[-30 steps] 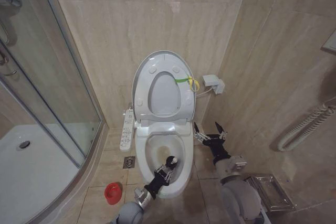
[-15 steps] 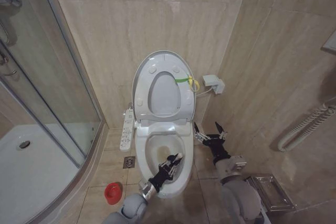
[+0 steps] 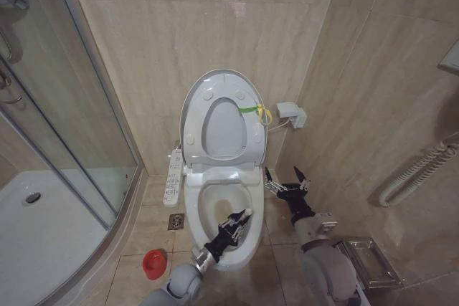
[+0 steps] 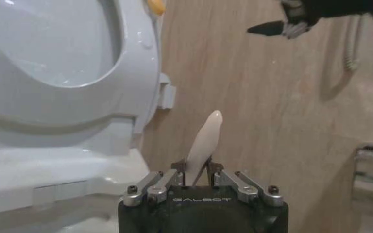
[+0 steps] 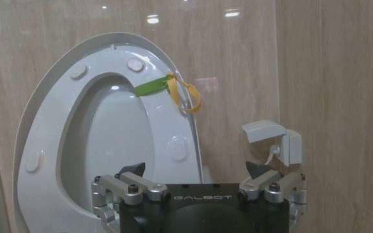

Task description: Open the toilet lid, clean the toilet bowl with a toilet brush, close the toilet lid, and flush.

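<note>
- The toilet lid (image 3: 221, 121) stands raised against the far wall, with the seat up flat against it, and a yellow-green band (image 3: 252, 110) is tied at its right edge.
- The toilet bowl (image 3: 224, 209) lies open below, its control panel (image 3: 174, 175) along the left side.
- The left gripper (image 3: 237, 223) hangs over the near right part of the bowl, its jaws pinched tight on the thin white handle of the toilet brush (image 4: 203, 141). The handle's rounded end sticks out past the fingertips; I can't make out the bristle head.
- The right gripper (image 3: 286, 178) waits just right of the bowl with its fingers spread wide and nothing between them.
- A small red holder cup (image 3: 153, 264) sits on the floor tiles near the shower door, left of the bowl.
- The brush looks light and stiff, and its smooth plastic stick would likely twist in a narrow pinch if pressed hard against the ceramic, so a grip low on the handle seems wiser.
- The lid looks like light, glossy, slippery plastic on a hinge. I'd take it by the top rim or the band, and lower it gently to avoid a slam.
</note>
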Controlling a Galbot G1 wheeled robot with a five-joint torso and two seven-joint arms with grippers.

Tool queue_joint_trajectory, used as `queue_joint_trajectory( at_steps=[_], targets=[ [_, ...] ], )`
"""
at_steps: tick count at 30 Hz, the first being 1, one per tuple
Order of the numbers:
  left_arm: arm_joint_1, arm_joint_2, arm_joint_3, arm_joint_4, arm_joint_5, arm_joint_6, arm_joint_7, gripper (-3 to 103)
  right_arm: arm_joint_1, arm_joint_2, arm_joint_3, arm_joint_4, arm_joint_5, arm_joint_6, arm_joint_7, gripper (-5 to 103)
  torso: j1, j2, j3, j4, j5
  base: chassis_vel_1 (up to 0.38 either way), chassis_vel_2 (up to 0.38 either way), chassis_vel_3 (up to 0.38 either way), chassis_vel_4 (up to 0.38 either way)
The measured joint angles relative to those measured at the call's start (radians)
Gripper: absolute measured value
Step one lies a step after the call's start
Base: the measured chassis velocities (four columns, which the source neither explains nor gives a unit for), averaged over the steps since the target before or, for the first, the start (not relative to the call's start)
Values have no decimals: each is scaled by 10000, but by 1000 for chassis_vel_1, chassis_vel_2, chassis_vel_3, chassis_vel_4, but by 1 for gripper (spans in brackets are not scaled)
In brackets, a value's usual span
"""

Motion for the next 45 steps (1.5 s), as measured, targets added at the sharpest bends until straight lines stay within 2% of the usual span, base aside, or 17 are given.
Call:
queue_joint_trajectory(
  at_steps=[6,13,26,37,45],
  targets=[
    [-164,57,-64,-123,-28,76,-11,21,0,0,0,0,0,0,0,100,0,0,0,0,0,0,0,0,0],
    [-177,-48,170,-835,-43,146,-196,21,0,0,0,0,0,0,0,100,0,0,0,-2,0,0,0,0,0],
    [-441,57,-363,569,-110,-11,210,21,0,0,0,0,0,0,0,100,-1,0,0,-1,0,0,0,0,0],
    [-353,-101,-16,-461,-134,13,46,19,0,0,0,0,0,0,0,100,-1,0,0,-1,2,0,0,0,0],
    [-326,-146,-188,267,-34,-129,227,19,0,0,0,0,0,0,0,100,-1,0,0,0,1,0,0,0,0]
  ],
)
